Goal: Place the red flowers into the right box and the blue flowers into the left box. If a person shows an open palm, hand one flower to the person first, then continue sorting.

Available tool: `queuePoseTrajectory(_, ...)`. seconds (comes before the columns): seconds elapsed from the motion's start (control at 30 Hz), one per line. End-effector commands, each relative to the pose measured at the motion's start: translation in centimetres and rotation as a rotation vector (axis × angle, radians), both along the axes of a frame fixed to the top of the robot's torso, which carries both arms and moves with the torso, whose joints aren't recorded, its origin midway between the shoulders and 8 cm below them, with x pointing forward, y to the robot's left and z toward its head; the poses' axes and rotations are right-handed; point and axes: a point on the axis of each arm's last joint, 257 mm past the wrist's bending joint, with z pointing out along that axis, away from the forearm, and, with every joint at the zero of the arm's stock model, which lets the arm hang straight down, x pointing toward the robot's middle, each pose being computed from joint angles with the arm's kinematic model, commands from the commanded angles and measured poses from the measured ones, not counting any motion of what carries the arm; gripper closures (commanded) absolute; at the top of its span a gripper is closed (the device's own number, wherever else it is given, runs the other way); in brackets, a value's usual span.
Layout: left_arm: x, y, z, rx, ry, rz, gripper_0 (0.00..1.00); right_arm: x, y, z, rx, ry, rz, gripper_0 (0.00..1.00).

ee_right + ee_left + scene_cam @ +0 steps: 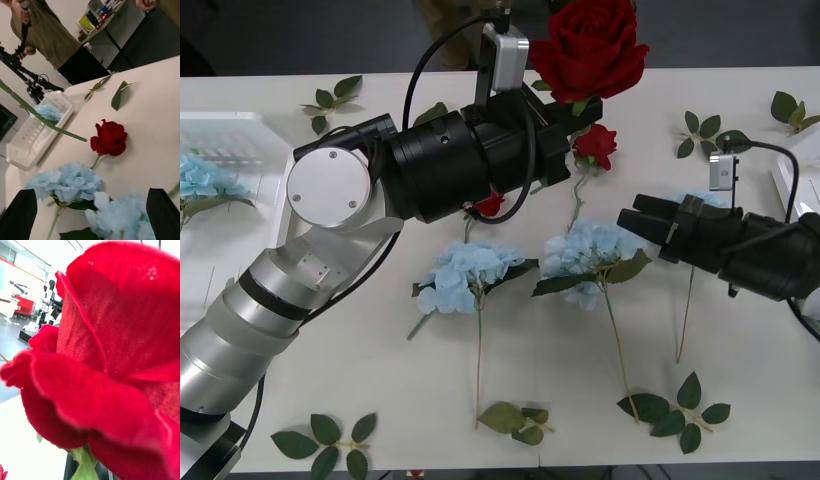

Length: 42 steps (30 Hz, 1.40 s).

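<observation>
Left tool is raised over the white worktop's far-centre area, arm bent at the elbow and reaching forward, gripping a large deep-red fabric rose by its stem; the left wrist cam sees the bloom close up. Right tool, black fingers spread wide and empty, hovers low near the right edge, aimed across the worktop at two pale-blue hydrangea clusters lying mid-worktop w/ stems toward the near edge. Right wrist cam shows a smaller red rose lying beyond them, plus the white slotted plastic crate at the left edge holding one blue cluster. No legible writing.
</observation>
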Motion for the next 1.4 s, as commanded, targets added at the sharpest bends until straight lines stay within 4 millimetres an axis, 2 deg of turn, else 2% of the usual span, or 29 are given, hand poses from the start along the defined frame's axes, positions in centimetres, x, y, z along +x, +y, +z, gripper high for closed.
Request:
queuePoseTrajectory(0.03,-1.5,-0.7,1.1,-0.026,-0.04,-0.016,1.0,-1.0,3.3,2.1,0.124,0.067,0.07,0.16)
queuePoseTrajectory(0.23,-1.5,-0.6,1.0,-0.019,-0.046,-0.015,1.0,-1.4,6.6,3.6,0.274,0.115,0.103,0.15)
queuePoseTrajectory(0.43,-1.5,-0.6,0.9,-0.015,-0.048,-0.015,1.0,0.4,10.0,4.3,0.333,0.115,0.054,0.15)
queuePoseTrajectory(0.67,-1.8,-1.0,0.6,-0.019,-0.031,-0.027,1.0,2.1,12.0,6.1,0.338,0.073,0.025,0.15)
queuePoseTrajectory(0.93,-1.9,-1.1,0.2,-0.01,-0.024,-0.032,1.0,1.6,14.4,7.0,0.363,0.095,0.068,0.16)
queuePoseTrajectory(1.0,-2.0,-1.2,0.1,-0.008,-0.022,-0.035,1.0,1.8,14.8,6.9,0.367,0.1,0.059,0.46)
queuePoseTrajectory(1.03,-2.1,-1.2,0.1,-0.007,-0.024,-0.036,1.0,2.0,14.8,6.9,0.37,0.103,0.05,0.82)
queuePoseTrajectory(1.07,-2.1,-1.3,-0.1,-0.003,-0.022,-0.038,1.0,2.1,15.0,6.7,0.369,0.107,0.045,1.0)
queuePoseTrajectory(1.4,-2.6,-1.7,-0.6,0.005,-0.016,-0.05,1.0,2.3,14.5,6.7,0.377,0.117,0.038,1.0)
